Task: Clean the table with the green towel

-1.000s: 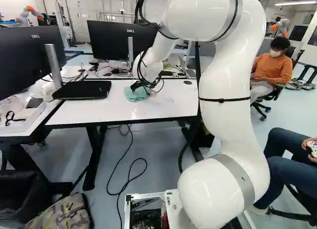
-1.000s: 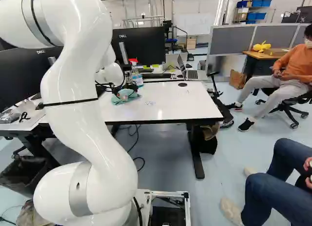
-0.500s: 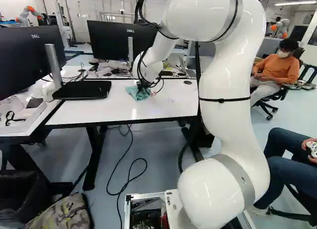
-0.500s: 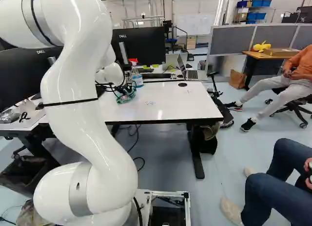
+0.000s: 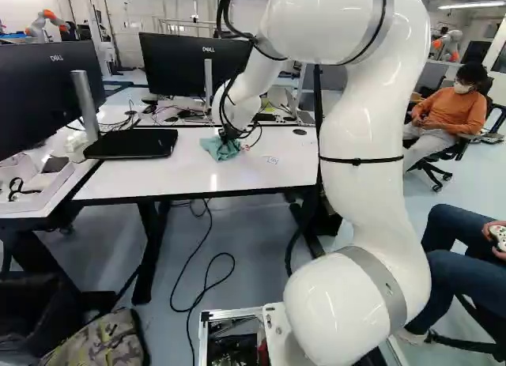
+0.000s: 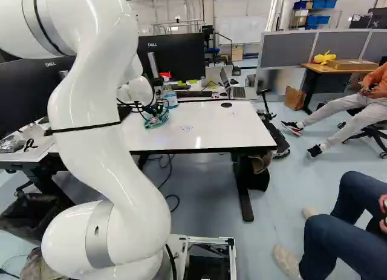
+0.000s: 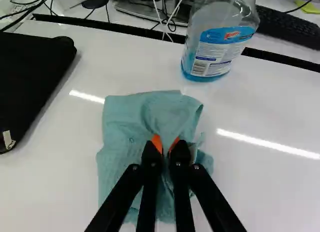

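The white table spreads out beneath the spray bottle, well out toward my base, which has not moved. My white arm reaches over it; in the last half second its upper part has shifted slightly against the joint at its foot. The flat black case lies left of the bottle in the wide views, with bare tabletop between. The green towel is on the table just on my side of the bottle, not touching it. A second ago it lay spread broader and flatter; now it is bunched up under my gripper. I have a raised fold of it pinched between my orange pads, so I judge the pick-up made and the wiping still ahead. The smallest things are the ink marks, right of the bottle and nearer me in the right base view, likely what needs cleaning. I should next drag the cloth that way, pressed flat, moving away from the bottle lest I knock it.
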